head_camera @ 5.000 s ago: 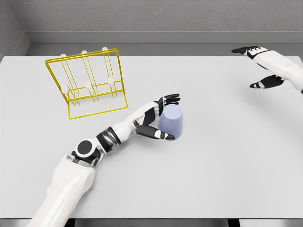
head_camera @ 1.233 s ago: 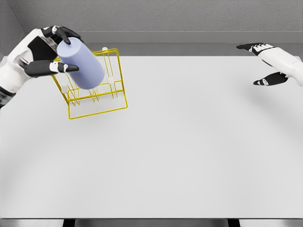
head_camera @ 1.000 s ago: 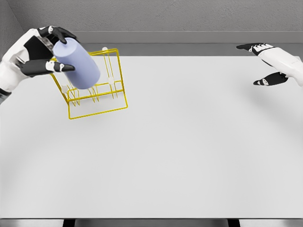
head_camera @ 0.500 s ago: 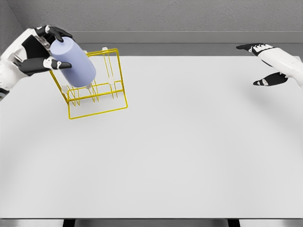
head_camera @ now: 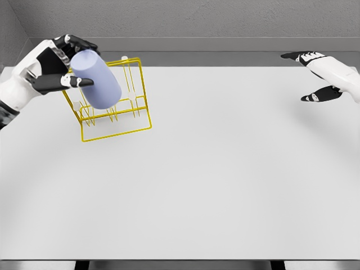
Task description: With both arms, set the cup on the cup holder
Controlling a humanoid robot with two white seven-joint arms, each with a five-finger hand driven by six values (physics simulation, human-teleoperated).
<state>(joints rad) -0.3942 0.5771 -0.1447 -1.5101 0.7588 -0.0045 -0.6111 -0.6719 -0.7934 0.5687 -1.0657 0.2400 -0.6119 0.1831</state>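
A pale lavender cup (head_camera: 97,79) hangs tilted in the air over the yellow wire cup holder (head_camera: 115,118), its bottom end up and to the left. My left hand (head_camera: 62,62) is shut on the cup's upper end, thumb below and fingers over the top. The cup hides part of the holder's pegs; whether it touches a peg cannot be told. My right hand (head_camera: 320,76) hovers open at the far right edge of the table, fingers spread, holding nothing.
The white table (head_camera: 214,169) stretches across the whole view, with a grey wall and ledge behind it. The holder stands at the table's back left.
Five seconds ago the left hand gripped the cup on the table's middle; it has since lifted it over the holder. In the last second the cup drifted slightly right. Right hand still.
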